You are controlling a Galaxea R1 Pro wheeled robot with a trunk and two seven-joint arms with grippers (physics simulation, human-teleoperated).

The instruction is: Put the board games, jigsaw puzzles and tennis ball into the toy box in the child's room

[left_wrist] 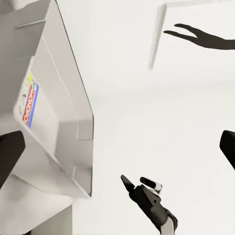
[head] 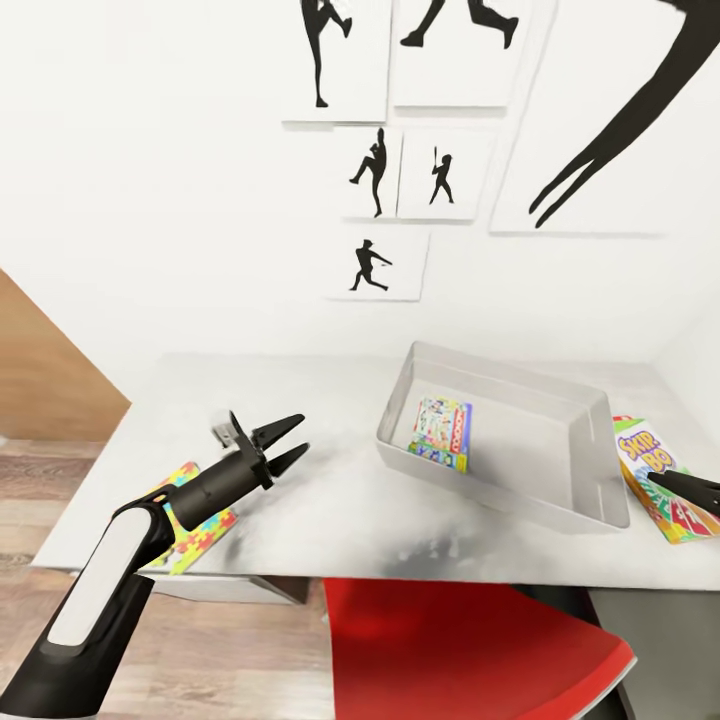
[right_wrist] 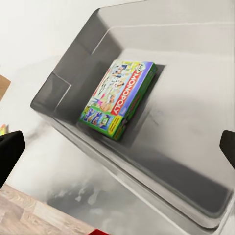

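White walls hung with black baseball-player silhouettes [head: 370, 265] are seen behind a light grey bench [head: 330, 520] in the child's room. At the bench's left edge, a multicoloured jigsaw puzzle [head: 195, 525] is seen lying flat, partly covered by the left arm. The left gripper [head: 288, 444] is held just above the bench with its fingers parted and nothing between them, pointing toward the toy box [head: 520, 500]. The toy box is shown standing open on the bench to the right of centre, and a green-edged Monopoly board game [right_wrist: 120, 98] is already lying flat on its floor near the left end. Just beside the box's right wall, a Skip-Bo board game [head: 655, 480] is seen on the bench, partly covered by the tip of the right gripper [head: 690, 490]; that gripper is parted, with nothing between its fingers. The second puzzle, the tennis ball and the third game are not made out.

It is judged that the Skip-Bo game is the step in hand. The step would be done well if the thin box were taken by one edge, lifted level over the rolled rim, and released low over the bare floor beside the Monopoly game, so that room is left for what remains.
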